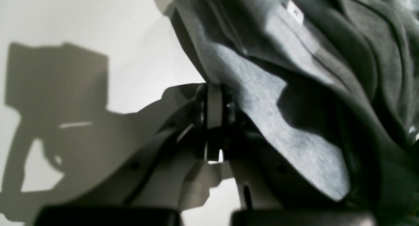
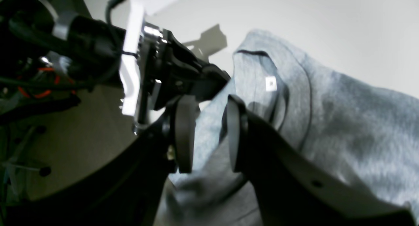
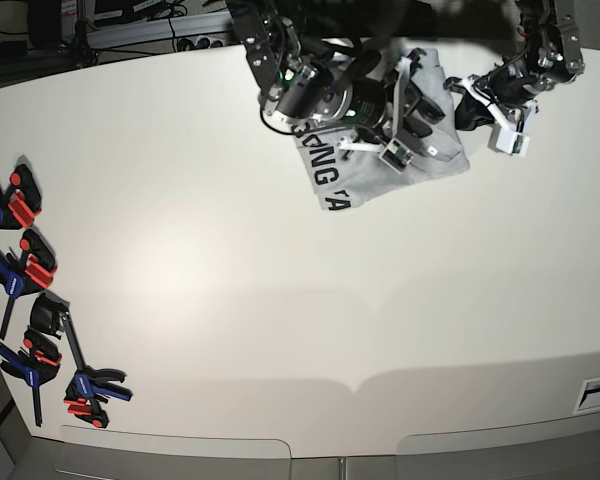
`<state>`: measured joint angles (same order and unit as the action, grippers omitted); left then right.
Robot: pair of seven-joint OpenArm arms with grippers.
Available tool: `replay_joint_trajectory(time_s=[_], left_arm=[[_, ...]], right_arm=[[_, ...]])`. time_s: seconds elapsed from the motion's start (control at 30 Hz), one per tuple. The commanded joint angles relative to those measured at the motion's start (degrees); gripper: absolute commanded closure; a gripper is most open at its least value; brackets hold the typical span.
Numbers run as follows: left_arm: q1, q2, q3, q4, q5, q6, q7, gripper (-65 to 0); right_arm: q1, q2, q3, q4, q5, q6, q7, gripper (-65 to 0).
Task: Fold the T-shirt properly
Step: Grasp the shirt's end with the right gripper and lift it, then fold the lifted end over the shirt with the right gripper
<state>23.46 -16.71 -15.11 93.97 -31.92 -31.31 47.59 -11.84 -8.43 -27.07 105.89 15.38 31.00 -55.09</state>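
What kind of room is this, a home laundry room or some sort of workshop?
Most likely a robotics lab or workshop bench, not a home. A wide, plain white table holds a heather-grey T-shirt with black lettering. Red, blue and black bar clamps lie along its left edge, and metal framing with cables runs behind it.

Your base view is evenly bright, with a soft glare patch on the counter (image 3: 210,260) and bowed edges from the wide lens. Both wrist views are soft and blurred up close. In the left wrist view, hard dark shadows fall across the counter and the T-shirt (image 1: 294,147) folds.
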Motion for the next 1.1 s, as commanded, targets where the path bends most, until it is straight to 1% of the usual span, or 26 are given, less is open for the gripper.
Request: replay_joint_trajectory(time_s=[0.0, 0.13, 0.2, 0.27, 0.37, 0.4, 0.43, 0.47, 0.5, 0.6, 0.67, 0.73, 0.8, 0.9, 0.97, 1.0, 1.07], left_arm=[[0.35, -0.46, -0.15, 0.26, 0.81, 0.28, 1.62, 0.0], [0.17, -0.68, -0.17, 0.28, 0.79, 0.26, 1.49, 0.0], [0.22, -1.6, -0.2, 0.57, 0.37, 0.26, 0.26, 0.0], [0.24, -2.84, -0.59, 1.46, -1.51, 0.28, 0.33, 0.0], [0.42, -4.48, -2.34, 4.04, -6.47, 0.31, 1.33, 0.0], [0.5, -4.76, -3.21, 5.09, -8.41, 0.28, 2.08, 0.0], [0.57, -4.94, -4.07, 6.21, -10.54, 0.24, 2.89, 0.0], [0.7, -4.94, -4.85, 7.39, -12.59, -0.02, 4.13, 0.0], [0.87, -4.92, -5.46, 8.63, -14.58, -1.09, 5.53, 0.0], [2.69, -4.9, -5.84, 13.09, -21.66, -5.42, 8.81, 0.0], [4.46, -4.39, -5.79, 16.28, -26.53, -8.26, 10.14, 0.0], [5.44, -3.21, -5.68, 19.26, -28.41, -8.69, 11.54, 0.0], [5.57, -2.47, -4.96, 21.0, -28.3, -8.69, 11.74, 0.0], [5.44, -2.34, -2.23, 21.14, -26.58, -8.69, 11.54, 0.0], [5.42, -2.34, 0.76, 21.14, -23.67, -8.69, 11.28, 0.0], [5.44, -2.34, 2.34, 21.14, -22.14, -8.69, 10.95, 0.0], [5.42, -2.32, 5.2, 21.14, -19.37, -8.69, 10.84, 0.0]], right_arm=[[0.57, -0.57, -0.33, 1.14, 1.4, 0.07, 1.62, -15.6], [1.51, -0.57, -0.31, 1.14, 0.79, 0.09, 1.73, -15.6], [3.15, -0.57, -0.26, 1.2, -1.44, 0.07, 1.75, -15.6], [5.22, -0.57, -0.07, 1.25, -4.68, 0.04, 1.75, -15.6], [8.41, -0.57, 1.16, 1.25, -8.22, 0.04, 1.75, -15.5], [9.35, -0.57, 1.99, 1.25, -8.41, 0.04, 1.73, -14.6], [10.19, -0.57, 3.04, 1.25, -8.37, 0.02, 1.7, -12.0], [10.86, -0.57, 4.26, 1.25, -8.37, 0.02, 1.49, -6.7], [11.39, -0.57, 5.79, 1.25, -8.37, 0.02, 1.14, 0.0], [12.5, -0.57, 11.85, 1.25, -8.31, 0.02, 0.74, 0.0], [13.22, -0.57, 16.72, 1.25, -6.86, 0.04, 0.66, 0.0], [13.81, -0.17, 21.44, 1.22, -2.95, 0.66, 0.39, 0.0], [14.01, 1.55, 25.4, 1.03, 2.4, 3.5, -0.57, 0.0], [14.03, 3.02, 28.5, -1.42, 11.76, 8.57, -3.76, 0.0], [14.05, 3.52, 28.48, -4.22, 16.72, 9.0, -6.14, 0.0], [14.23, 3.5, 28.15, -5.81, 18.25, 9.0, -7.15, 0.0], [14.97, 3.5, 26.6, -9.42, 18.36, 9.0, -8.02, 0.0]])
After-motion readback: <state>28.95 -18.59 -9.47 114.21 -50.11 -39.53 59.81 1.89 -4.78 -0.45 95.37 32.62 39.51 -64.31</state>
